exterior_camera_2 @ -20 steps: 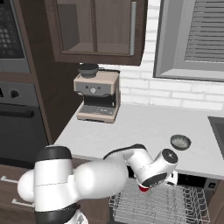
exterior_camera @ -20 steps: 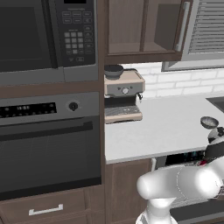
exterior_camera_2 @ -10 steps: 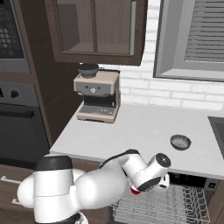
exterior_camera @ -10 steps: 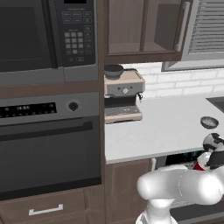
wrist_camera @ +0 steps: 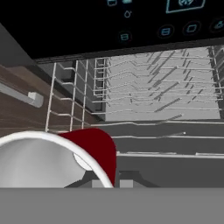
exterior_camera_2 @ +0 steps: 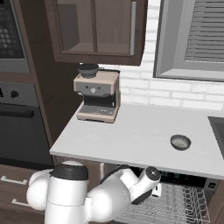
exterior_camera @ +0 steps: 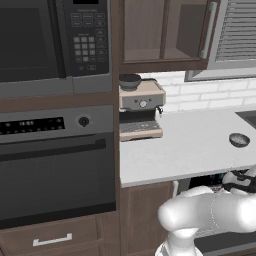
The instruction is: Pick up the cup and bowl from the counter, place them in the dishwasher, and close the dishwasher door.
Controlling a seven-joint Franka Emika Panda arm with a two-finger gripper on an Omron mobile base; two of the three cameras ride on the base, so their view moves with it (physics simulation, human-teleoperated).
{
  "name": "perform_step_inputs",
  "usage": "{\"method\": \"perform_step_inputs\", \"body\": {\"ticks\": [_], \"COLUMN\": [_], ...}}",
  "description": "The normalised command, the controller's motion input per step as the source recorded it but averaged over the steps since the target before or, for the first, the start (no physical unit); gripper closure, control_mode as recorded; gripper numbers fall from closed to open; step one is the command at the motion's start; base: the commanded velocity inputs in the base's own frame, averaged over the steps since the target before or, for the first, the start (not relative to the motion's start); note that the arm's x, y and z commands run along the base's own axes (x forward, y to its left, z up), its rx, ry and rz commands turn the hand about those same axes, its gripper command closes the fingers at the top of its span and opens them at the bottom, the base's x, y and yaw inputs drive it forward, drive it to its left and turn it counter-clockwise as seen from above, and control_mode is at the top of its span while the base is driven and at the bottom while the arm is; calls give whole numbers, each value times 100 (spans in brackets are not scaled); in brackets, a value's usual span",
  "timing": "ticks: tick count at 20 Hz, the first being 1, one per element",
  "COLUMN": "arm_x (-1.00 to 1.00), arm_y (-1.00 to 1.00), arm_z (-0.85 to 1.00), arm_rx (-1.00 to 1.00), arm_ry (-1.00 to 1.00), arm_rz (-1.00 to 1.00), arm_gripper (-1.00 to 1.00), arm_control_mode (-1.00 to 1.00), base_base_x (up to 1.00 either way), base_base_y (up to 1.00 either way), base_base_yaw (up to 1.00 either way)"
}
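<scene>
The cup (wrist_camera: 94,151), red outside and white inside, sits tilted at the bottom left of the hand view, with my gripper (wrist_camera: 107,181) shut on it. Past it lie the dishwasher's dark control strip (wrist_camera: 144,26) with bluish lights and its grey wire racks (wrist_camera: 153,83). The dishwasher stands open under the counter (exterior_camera_2: 131,131), its lower rack (exterior_camera_2: 175,205) pulled out. My hand (exterior_camera_2: 149,177) hangs just below the counter's front edge, above that rack. The small dark bowl (exterior_camera_2: 180,141) rests on the counter near its right end, also seen as the bowl (exterior_camera: 239,140).
An espresso machine (exterior_camera_2: 97,96) stands at the back left of the counter. A black wall oven (exterior_camera: 55,170) and a microwave (exterior_camera: 50,40) fill the left. Brown cabinet fronts (wrist_camera: 26,109) flank the dishwasher opening. A sink edge (exterior_camera_2: 218,127) starts at the far right.
My hand with the cup has dropped from counter height to below the counter's front edge, in front of the open dishwasher. The bowl has not moved.
</scene>
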Motion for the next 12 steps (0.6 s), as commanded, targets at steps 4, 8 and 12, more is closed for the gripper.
{"method": "perform_step_inputs", "body": {"ticks": [4, 8, 12], "arm_x": [1, 6, 5], "arm_y": [0, -1, -10], "arm_z": [-52, -9, 6], "arm_rx": [0, 0, 0], "arm_ry": [-7, -8, -2], "arm_rz": [0, 0, 0], "arm_gripper": [100, 100, 100], "arm_control_mode": [-100, -100, -100], "base_base_x": [0, 0, 0], "base_base_y": [0, 0, 0], "base_base_yaw": [0, 0, 0]}}
